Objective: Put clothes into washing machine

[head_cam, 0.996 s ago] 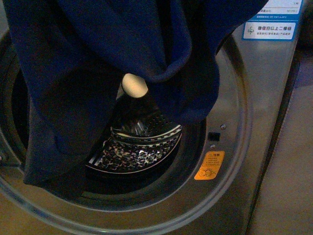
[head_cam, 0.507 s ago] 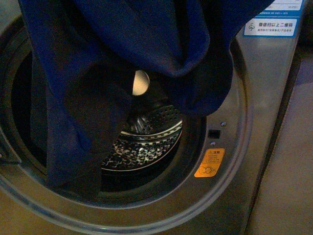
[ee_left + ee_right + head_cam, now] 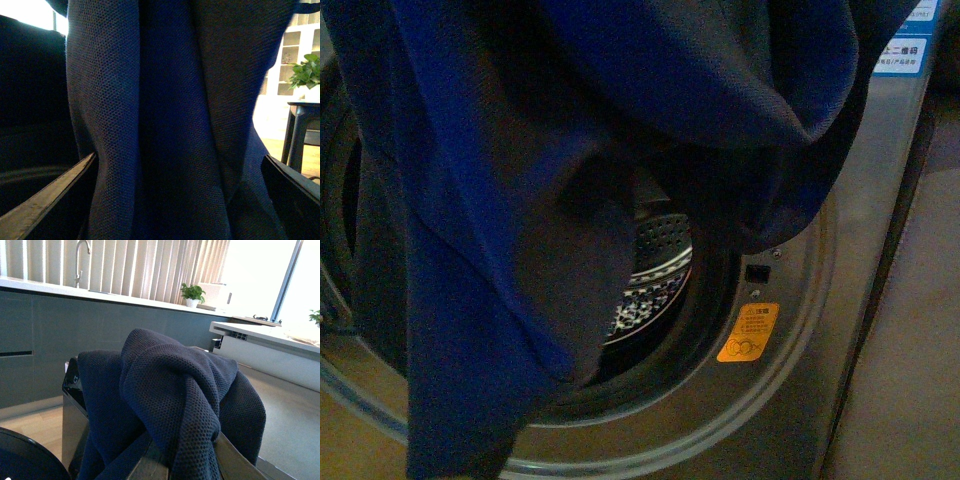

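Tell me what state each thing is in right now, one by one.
washing machine, open at the front.
drum, visible part bare.
clothes, hanging bunched across the opening, not dropped in.
left gripper, open around clothes.
right gripper, shut on clothes, fabric draped over it.

Tall cream vertical blinds (image 3: 150,265) covered the back wall above a long run of grey flat-fronted cabinets (image 3: 45,340) with a pale worktop. A curved chrome tap (image 3: 81,255) rose from that worktop, and a small green plant in a white pot (image 3: 192,294) stood further along. Strong daylight poured through a large window (image 3: 260,275) beside a low white-topped counter (image 3: 265,332). The speckled grey floor (image 3: 295,440) met pale wood planks (image 3: 35,425). In the left wrist view, a leafy potted plant (image 3: 306,72) sat on a dark table (image 3: 300,125) before white open shelving (image 3: 295,47).
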{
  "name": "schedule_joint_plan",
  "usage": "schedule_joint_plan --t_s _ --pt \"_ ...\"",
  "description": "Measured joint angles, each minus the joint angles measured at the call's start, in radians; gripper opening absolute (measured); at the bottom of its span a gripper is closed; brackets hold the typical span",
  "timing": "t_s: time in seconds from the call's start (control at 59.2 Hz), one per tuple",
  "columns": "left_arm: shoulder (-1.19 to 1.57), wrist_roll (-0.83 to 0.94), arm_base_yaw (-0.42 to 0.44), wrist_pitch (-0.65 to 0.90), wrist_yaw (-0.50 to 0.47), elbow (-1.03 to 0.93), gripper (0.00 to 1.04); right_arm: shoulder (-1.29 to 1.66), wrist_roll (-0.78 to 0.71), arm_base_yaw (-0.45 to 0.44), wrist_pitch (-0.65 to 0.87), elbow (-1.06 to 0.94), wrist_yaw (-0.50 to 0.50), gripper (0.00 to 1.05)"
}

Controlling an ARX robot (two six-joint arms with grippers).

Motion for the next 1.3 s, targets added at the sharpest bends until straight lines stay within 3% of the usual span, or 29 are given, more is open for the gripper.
schedule_joint_plan --t_s 0.186,0.439,1.081,1.3 --pt "-0.004 -0.078 -0.092 -0.04 -0.09 0.006 0.98 0.0 0.0 0.0 0.0 0.0 0.0 0.06" --pt "-0.013 0.003 -0.245 -0.294 -0.297 0.089 0.98 -0.002 0.0 0.0 0.0 0.0 0.002 0.06" --pt "0.017 0.294 -0.435 -0.613 -0.624 0.277 0.98 -0.002 0.0 0.0 0.0 0.0 0.003 0.06" --pt "0.049 0.346 -0.488 -0.679 -0.682 0.336 0.98 -0.002 0.0 -0.001 0.0 0.0 0.006 0.06"
